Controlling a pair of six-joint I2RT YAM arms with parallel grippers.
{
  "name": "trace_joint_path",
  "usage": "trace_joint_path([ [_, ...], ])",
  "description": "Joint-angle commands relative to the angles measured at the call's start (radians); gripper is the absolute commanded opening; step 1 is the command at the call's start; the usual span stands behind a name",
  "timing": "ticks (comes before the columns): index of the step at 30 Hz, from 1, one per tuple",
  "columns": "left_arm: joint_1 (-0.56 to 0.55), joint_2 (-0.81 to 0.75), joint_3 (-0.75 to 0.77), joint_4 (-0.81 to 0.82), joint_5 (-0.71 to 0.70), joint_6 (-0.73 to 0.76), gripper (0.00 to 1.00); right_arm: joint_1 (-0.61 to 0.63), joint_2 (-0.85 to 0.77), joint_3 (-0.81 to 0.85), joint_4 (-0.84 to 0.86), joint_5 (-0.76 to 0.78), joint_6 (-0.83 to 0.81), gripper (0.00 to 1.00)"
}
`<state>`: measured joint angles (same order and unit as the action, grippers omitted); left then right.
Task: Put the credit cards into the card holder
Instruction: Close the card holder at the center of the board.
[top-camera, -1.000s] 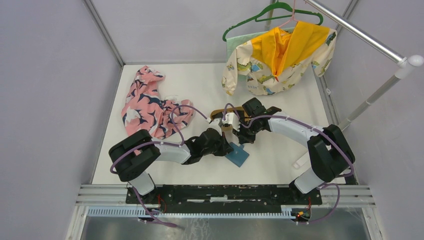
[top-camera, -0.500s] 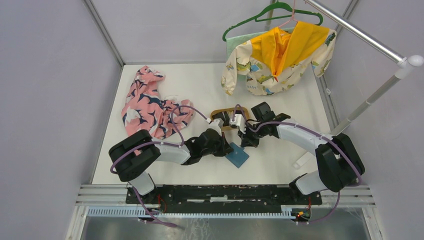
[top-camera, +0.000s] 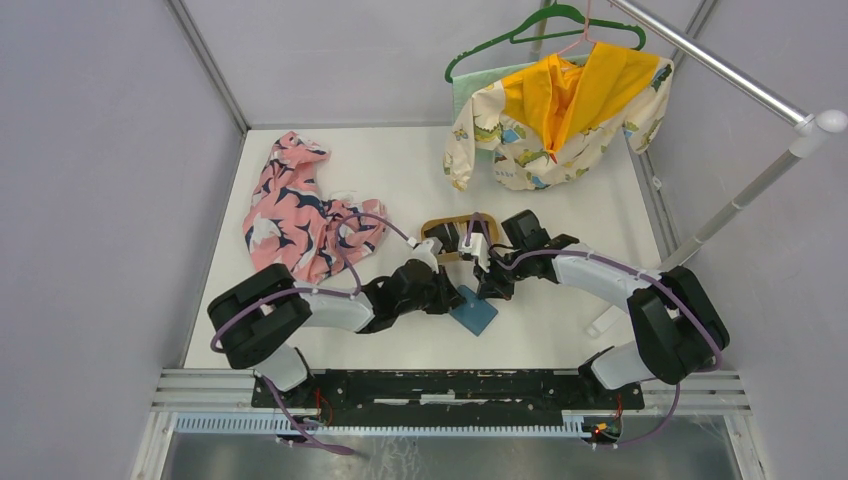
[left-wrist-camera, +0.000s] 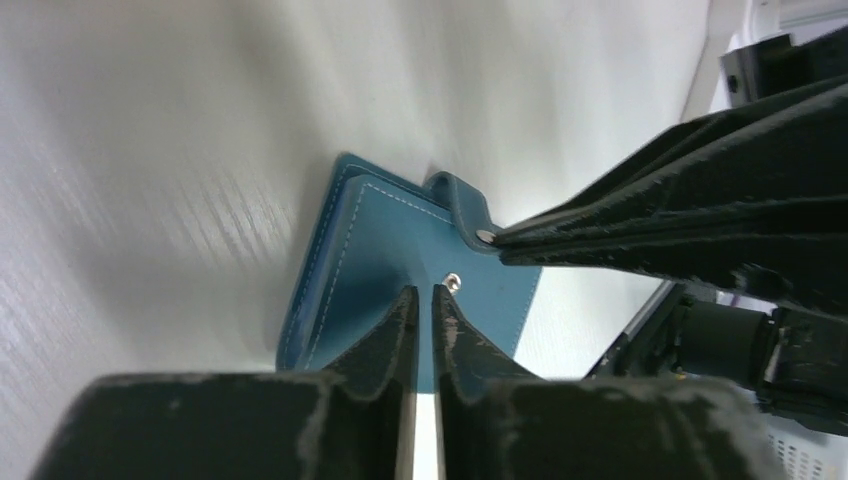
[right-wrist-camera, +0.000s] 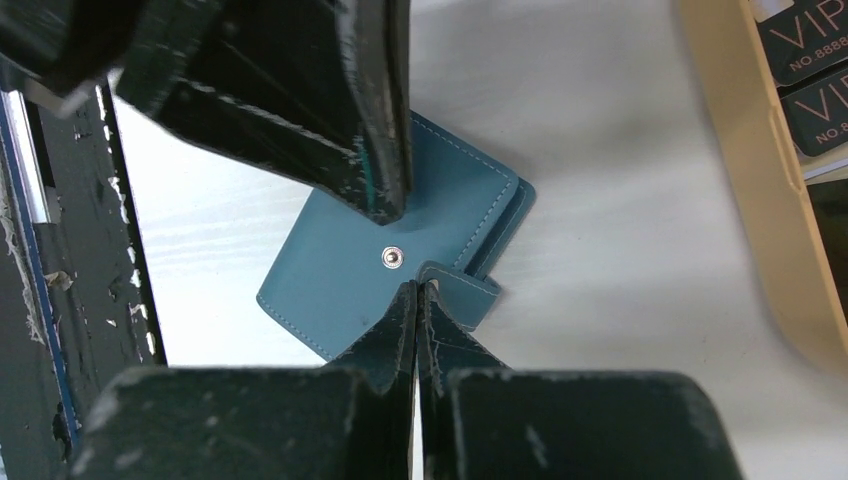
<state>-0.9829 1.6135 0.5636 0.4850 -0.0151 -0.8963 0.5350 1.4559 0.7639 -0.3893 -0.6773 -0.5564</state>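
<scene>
The teal card holder (top-camera: 474, 312) (left-wrist-camera: 400, 235) (right-wrist-camera: 335, 285) lies folded shut on the white table, its side tab (left-wrist-camera: 462, 203) (right-wrist-camera: 462, 290) loose beside the metal snap. My left gripper (top-camera: 456, 297) (left-wrist-camera: 420, 292) hovers low over the cover near the snap, its jaws parted by a narrow slit with nothing between them. My right gripper (top-camera: 487, 294) (right-wrist-camera: 415, 287) is shut, tips touching the tab's edge. Dark credit cards (right-wrist-camera: 805, 45) printed with VIP lie in the tan tray (top-camera: 441, 221) (right-wrist-camera: 745, 190).
A pink patterned cloth (top-camera: 300, 210) lies crumpled at the left. A yellow and cream garment (top-camera: 555, 115) hangs from a pink hanger on the metal rail (top-camera: 720, 70) at the back right. The tan tray stands just behind both grippers.
My right gripper has come away from the tray, toward the card holder's tab. My left gripper's jaws have parted a little while staying over the cover.
</scene>
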Motion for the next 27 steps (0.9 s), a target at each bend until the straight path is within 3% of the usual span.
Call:
trace_joint_path([
  [1,0.003,-0.107,-0.027,0.052,0.027,-0.029,0.23,0.006,-0.027,-0.009,0.057,-0.012,0.016,0.0],
  [3,0.001,-0.148,-0.041,0.04,0.04,-0.029,0.3,0.006,-0.03,-0.008,0.057,-0.011,0.016,0.0],
  [7,-0.013,-0.193,-0.076,0.021,0.042,-0.028,0.32,0.006,-0.032,-0.006,0.057,-0.017,0.012,0.0],
  [12,-0.036,-0.175,-0.093,0.024,0.018,-0.005,0.19,0.009,-0.031,-0.003,0.052,-0.034,0.005,0.0],
  [18,-0.037,-0.076,0.016,-0.036,-0.012,0.039,0.02,0.009,-0.037,-0.005,0.053,-0.026,0.0,0.0],
  [27,-0.036,0.029,0.076,-0.093,-0.036,0.035,0.02,0.026,-0.035,-0.014,0.055,-0.044,-0.009,0.0],
])
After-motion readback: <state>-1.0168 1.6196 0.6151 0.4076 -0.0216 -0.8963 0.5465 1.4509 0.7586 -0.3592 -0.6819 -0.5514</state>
